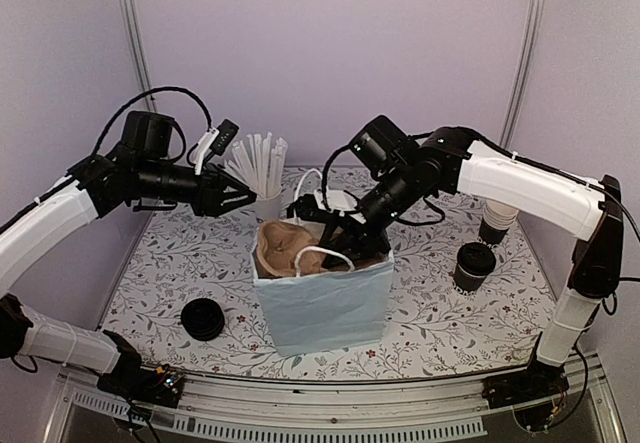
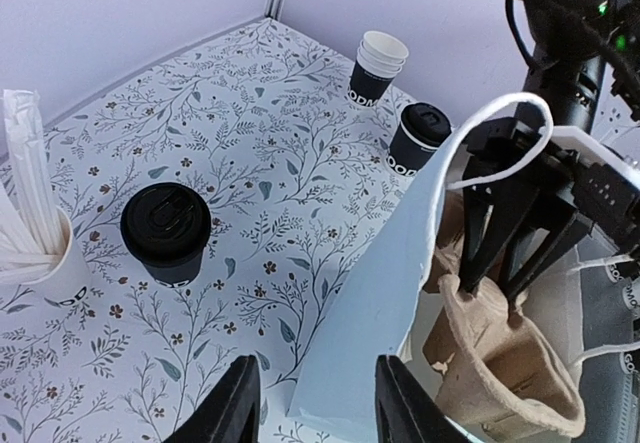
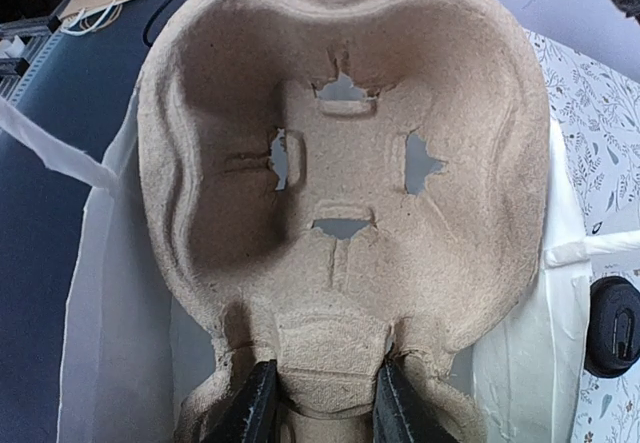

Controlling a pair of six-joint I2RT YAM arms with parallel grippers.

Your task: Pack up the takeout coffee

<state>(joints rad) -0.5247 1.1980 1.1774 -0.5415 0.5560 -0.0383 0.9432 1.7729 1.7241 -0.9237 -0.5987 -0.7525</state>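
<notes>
At the paper bag's (image 1: 320,303) three o'clock on the bench (image 1: 170,263), the lidded coffee cup (image 1: 474,265) stands upright, probably light and crushable, best pinched gently below its lid, while left fingers (image 2: 235,403) hang apart and right fingers (image 3: 255,408) clamp the cardboard carrier (image 3: 340,163) inside the bag.

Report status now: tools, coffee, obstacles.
Left tool open, empty. Right tool shut on pulp carrier inside bag. Lidded coffee on table, outside bag. Right arm over bag mouth.
</notes>
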